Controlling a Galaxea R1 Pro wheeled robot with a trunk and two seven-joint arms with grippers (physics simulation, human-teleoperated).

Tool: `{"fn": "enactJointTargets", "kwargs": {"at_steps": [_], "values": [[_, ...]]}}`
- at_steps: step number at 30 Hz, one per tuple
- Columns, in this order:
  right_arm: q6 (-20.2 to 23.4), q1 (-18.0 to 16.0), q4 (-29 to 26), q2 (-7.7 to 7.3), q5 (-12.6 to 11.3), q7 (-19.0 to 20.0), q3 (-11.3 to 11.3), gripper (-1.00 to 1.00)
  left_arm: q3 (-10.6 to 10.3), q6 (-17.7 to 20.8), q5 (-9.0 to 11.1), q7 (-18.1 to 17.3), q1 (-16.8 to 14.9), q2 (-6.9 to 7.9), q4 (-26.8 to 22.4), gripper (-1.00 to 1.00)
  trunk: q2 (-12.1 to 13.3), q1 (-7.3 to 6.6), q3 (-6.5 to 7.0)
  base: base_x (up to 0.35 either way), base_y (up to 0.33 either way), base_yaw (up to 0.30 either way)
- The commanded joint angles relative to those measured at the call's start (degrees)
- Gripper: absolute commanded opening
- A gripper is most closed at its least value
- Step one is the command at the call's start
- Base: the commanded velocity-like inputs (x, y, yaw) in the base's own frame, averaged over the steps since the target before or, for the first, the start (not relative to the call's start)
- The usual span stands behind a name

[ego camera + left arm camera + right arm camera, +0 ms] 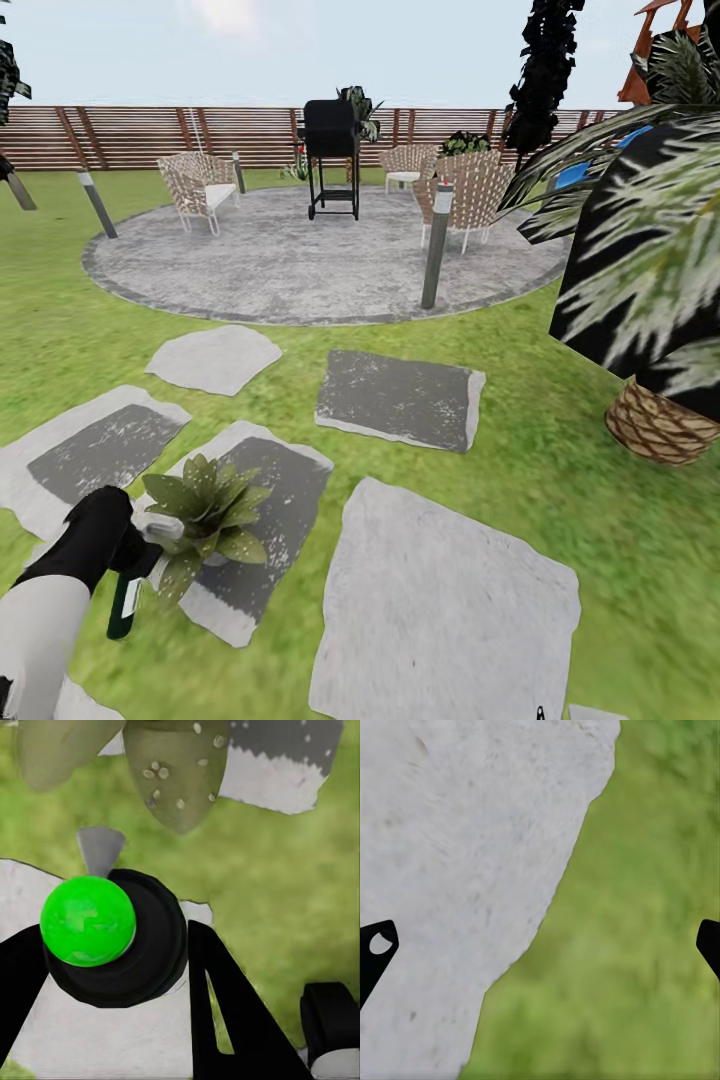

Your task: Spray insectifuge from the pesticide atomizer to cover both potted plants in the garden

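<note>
The pesticide atomizer (126, 600) sits at the lower left of the head frame, pinched in the left gripper (135, 560), its dark bottle hanging below the black wrist and its whitish head turned toward a potted plant (205, 510) just beside it. That plant, a low green rosette, stands on a grey stepping stone (280, 520) in the lawn. Judged from this, the pickup is complete and spraying of the first plant is at hand or under way; no mist is visible, so coverage cannot be confirmed. The second potted plant is not identified among the things in frame, and remains to be treated. The left wrist view adds detail the head view lacks: the atomizer's round body with a bright green cap (88, 920) clasped between the black fingers (225, 1012), a grey nozzle (100, 849) aimed at a speckled leaf (176, 765) close ahead. The right wrist view shows the right gripper (540, 945) spread wide and holding nothing, over the edge of a pale stone (457, 870) and grass.
</note>
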Motion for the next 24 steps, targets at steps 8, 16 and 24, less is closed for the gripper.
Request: {"fn": "enactJointTargets", "kwargs": {"at_steps": [8, 16, 24], "values": [[-0.17, -0.05, 0.13, 0.01, 0.58, -0.25, -0.33, 1.0, 0.11, -0.39, -19.42, -20.59, -2.92, 1.56, -0.6, -1.0, -0.02, -0.01, -0.05, 0.0, 0.0, 0.0], [-0.17, -0.05, 0.06, 0.09, 0.57, -0.26, -0.33, 1.0, 0.13, -0.47, -23.76, -23.02, -4.18, 1.04, -0.99, -1.0, -0.02, -0.01, -0.05, 0.158, 0.0, 0.0], [-0.17, -0.05, 0.05, 0.1, 0.57, -0.32, -0.33, 1.0, -0.32, -0.55, -23.79, -23.46, -5.64, 1.09, -0.99, -1.0, -0.02, -0.01, -0.05, 0.025, 0.0, 0.144]]}}
